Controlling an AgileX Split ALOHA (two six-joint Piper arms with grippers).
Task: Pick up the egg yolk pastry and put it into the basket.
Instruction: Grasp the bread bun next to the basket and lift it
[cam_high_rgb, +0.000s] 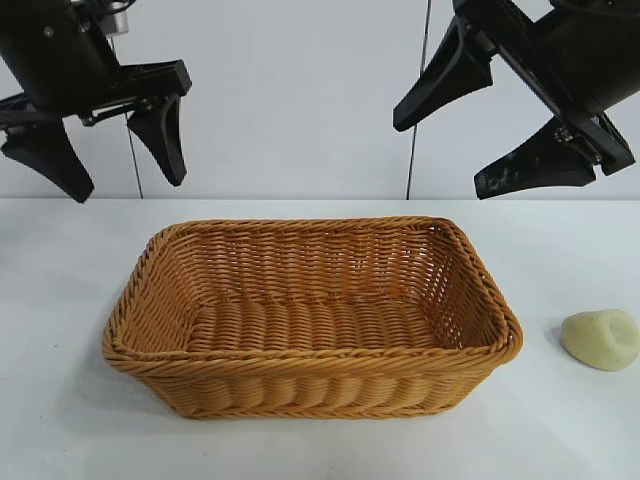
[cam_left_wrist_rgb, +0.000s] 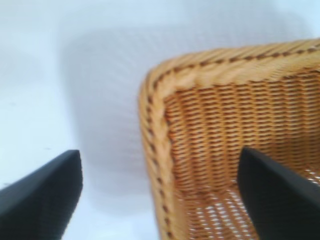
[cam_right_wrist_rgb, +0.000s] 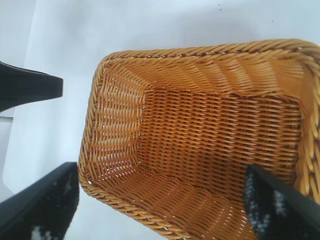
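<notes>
The egg yolk pastry (cam_high_rgb: 601, 339) is lying on the worktop (cam_high_rgb: 60, 300), just beside the empty basket (cam_high_rgb: 310, 352). The left claw (cam_high_rgb: 105, 150) and right claw (cam_high_rgb: 500, 125) are both hanging wide open, holding nothing. The right one should be descending straight over the pastry and closing gently, because the dough looks soft.

- No text, label, brand, number or sign can be read in any view.
- The right gripper's (cam_high_rgb: 500, 150) fingers carry pale flecks at the upper right of the exterior view; these form no legible characters.
</notes>
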